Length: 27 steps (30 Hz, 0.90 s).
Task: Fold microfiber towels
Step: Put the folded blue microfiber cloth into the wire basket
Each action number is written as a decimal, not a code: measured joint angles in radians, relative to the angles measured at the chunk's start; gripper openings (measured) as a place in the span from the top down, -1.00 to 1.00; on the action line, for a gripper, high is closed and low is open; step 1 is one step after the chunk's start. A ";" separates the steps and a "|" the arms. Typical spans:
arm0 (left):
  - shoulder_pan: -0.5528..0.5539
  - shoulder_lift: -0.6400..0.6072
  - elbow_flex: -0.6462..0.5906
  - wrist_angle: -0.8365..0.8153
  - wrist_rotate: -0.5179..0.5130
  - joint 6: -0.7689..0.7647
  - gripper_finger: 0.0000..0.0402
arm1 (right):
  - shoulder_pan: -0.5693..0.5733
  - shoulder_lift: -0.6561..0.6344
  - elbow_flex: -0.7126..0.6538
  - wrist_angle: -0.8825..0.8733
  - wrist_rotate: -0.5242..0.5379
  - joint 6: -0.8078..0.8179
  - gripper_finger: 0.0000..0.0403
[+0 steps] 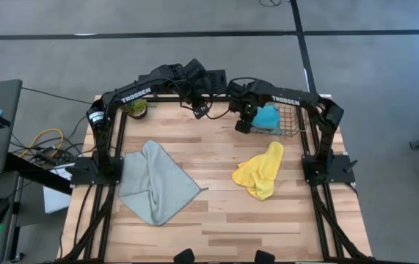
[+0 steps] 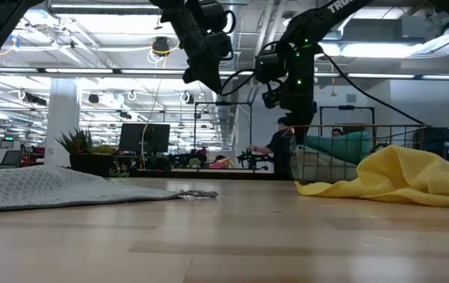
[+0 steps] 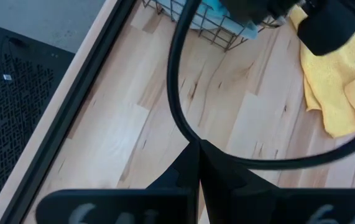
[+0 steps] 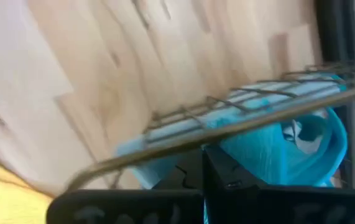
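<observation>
A grey-green towel [image 1: 154, 183] lies partly folded on the table's left half; it also shows in the low view [image 2: 43, 185]. A yellow towel [image 1: 262, 170] lies crumpled right of centre. A cyan towel [image 1: 268, 117] sits in the wire basket [image 1: 291, 125] at the far right. The pale blue towel shows beneath it. My right gripper [image 1: 244, 123] hangs shut at the basket's left rim, its fingers [image 4: 217, 177] in front of the cyan towel [image 4: 276, 155]. My left gripper [image 1: 202, 110] hangs shut and empty above the far middle of the table [image 3: 199, 165].
A small potted plant [image 1: 136, 108] stands at the far left corner. Bare wood lies between the grey-green and yellow towels and along the near edge. People and desks show in the room beyond the table.
</observation>
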<state>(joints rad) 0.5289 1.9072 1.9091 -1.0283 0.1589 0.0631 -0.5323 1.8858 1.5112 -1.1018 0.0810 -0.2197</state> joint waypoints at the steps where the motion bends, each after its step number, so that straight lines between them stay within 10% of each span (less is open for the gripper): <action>1: 0.000 0.000 0.000 -0.001 0.000 0.000 1.00 | -0.002 0.000 0.000 0.001 -0.002 0.000 0.95; 27: 0.000 0.000 0.000 -0.003 0.000 -0.005 1.00 | 0.000 -0.001 0.078 -0.117 -0.004 -0.047 0.03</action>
<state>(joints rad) 0.5289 1.9072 1.9091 -1.0309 0.1585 0.0583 -0.5325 1.8847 1.5892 -1.2189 0.0772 -0.2670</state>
